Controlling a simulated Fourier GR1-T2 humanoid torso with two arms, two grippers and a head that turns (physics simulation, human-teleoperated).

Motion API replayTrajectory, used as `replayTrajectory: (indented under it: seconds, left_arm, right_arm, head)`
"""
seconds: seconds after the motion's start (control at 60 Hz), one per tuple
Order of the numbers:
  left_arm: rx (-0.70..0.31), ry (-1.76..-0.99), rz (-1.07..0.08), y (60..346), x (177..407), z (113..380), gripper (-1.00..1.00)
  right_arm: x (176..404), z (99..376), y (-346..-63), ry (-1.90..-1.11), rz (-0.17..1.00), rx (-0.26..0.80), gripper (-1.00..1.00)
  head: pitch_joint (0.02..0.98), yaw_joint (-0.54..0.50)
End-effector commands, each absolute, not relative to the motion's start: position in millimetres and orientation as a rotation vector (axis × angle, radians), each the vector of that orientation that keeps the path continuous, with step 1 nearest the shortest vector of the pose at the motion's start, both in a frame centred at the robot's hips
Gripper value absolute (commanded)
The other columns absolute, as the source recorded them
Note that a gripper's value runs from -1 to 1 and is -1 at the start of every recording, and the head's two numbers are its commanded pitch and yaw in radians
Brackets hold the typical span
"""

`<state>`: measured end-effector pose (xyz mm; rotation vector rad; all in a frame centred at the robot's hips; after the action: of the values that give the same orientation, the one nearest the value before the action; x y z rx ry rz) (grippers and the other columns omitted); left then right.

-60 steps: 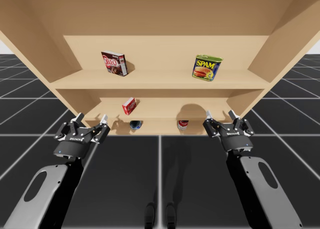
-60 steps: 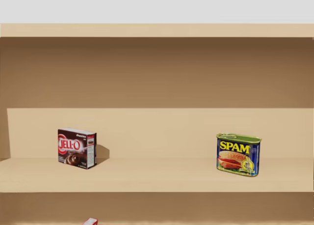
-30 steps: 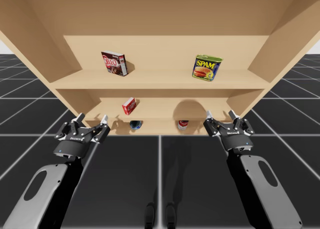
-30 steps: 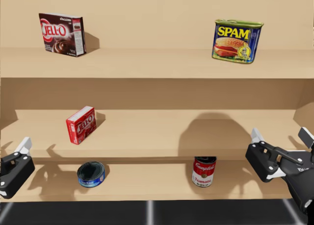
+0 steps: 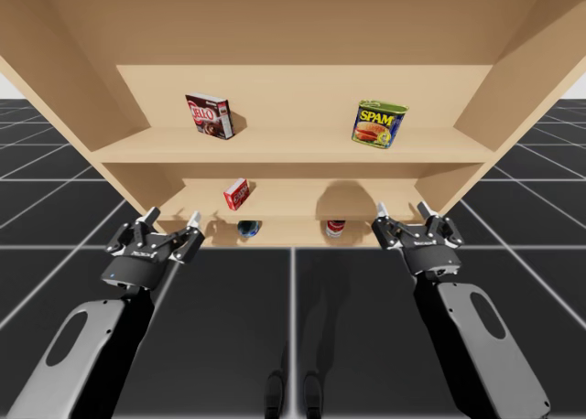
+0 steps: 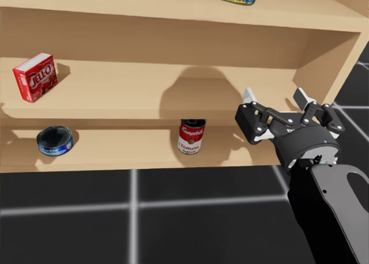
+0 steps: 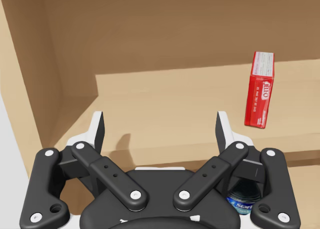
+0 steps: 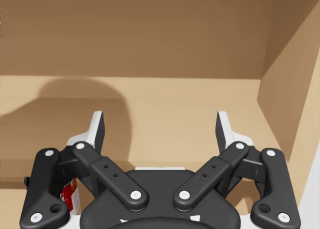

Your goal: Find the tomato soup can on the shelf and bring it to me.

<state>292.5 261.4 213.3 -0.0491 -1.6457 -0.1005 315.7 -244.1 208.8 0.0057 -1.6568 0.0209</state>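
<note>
Shelf (image 5: 293, 150): pale wood, three boards, back panel, side walls splayed outward in the high view.

Top board: brown box (image 5: 210, 115) at left and tin (image 5: 378, 123), blue and yellow, at right, well apart.

Middle board: red box (image 6: 35, 76) at left, standing on edge and turned at a slant.

Bottom board: blue can (image 6: 55, 140), flat and low, lying left with its round face tipped toward me. Soup can (image 6: 191, 136) is on the same board, about mid-width, well apart from the blue can. The middle board runs right above both cans, close over the soup can's top.

Soup can: upright, long axis vertical, red-and-white label facing out toward me, near the board's front edge.

Right gripper (image 6: 274, 94): in front of the shelf, to the right of the soup can and a little higher, apart from it. Fingers spread wide, nothing between them. The shelf's right side wall is close beside it. In the right wrist view the can shows low, beside the gripper's body. A round shadow falls on the middle board above the can.

Left gripper (image 5: 173, 218): at the shelf's left front corner, fingers wide apart, holding nothing. In the left wrist view the red box is ahead of it and the blue can under it.

Floor (image 5: 293, 291): black, with pale grid lines.
</note>
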Motion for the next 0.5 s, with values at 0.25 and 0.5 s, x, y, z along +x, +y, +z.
replayTrajectory:
  seconds: [0.25,0.5]
  left_arm:
    - [-0.159,-1.661,-0.065,261.1,289.2,220.4,-1.00]
    - [-0.218,-1.676,-0.043,261.9,287.4,222.7,-1.00]
  right_arm:
    - [283.0,221.9,-217.1,-1.604,0.087,0.048,-1.00]
    - [247.5,210.0,-196.6,-1.505,0.186,0.123,-1.00]
  head:
    - [0.696,-0.17]
    - [0.688,-0.18]
